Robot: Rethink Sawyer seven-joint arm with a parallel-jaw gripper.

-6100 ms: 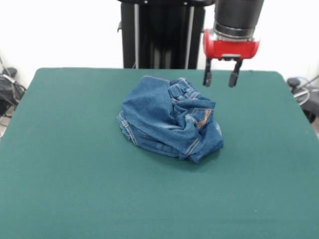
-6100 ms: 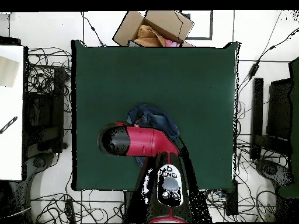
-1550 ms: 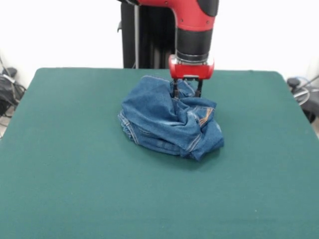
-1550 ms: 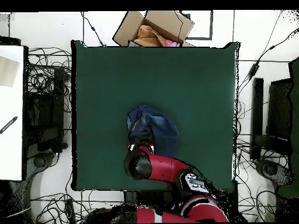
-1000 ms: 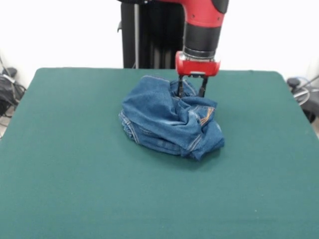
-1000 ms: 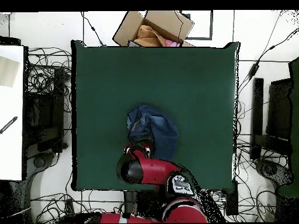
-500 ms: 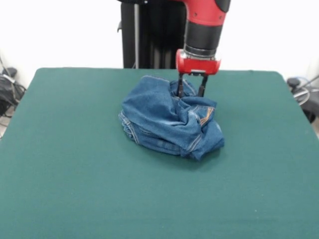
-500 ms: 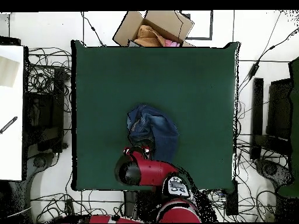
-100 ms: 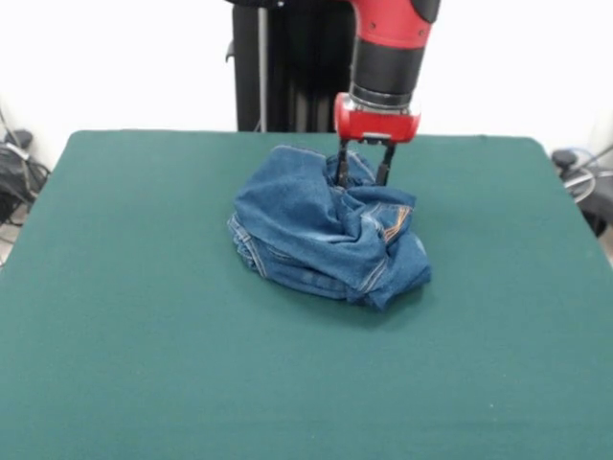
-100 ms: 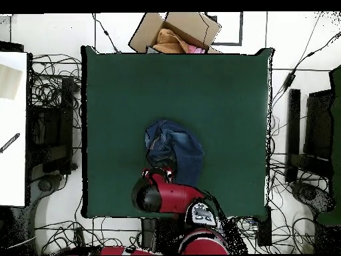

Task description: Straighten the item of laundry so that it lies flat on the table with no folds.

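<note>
Your jeans point(image 9: 326, 235) sit bunched in a heap near the middle of the green table point(image 9: 144, 364) — folds everywhere. The gripper point(image 9: 362, 178) stands at the heap's 12 o'clock edge in the front view, fingers parted wide, tips down in the denim — whether they pinch it you cannot tell.

The red and black arm point(image 9: 387, 38) hangs vertical, its tool point(image 9: 362, 174) pointing straight down, fingers apart.
</note>
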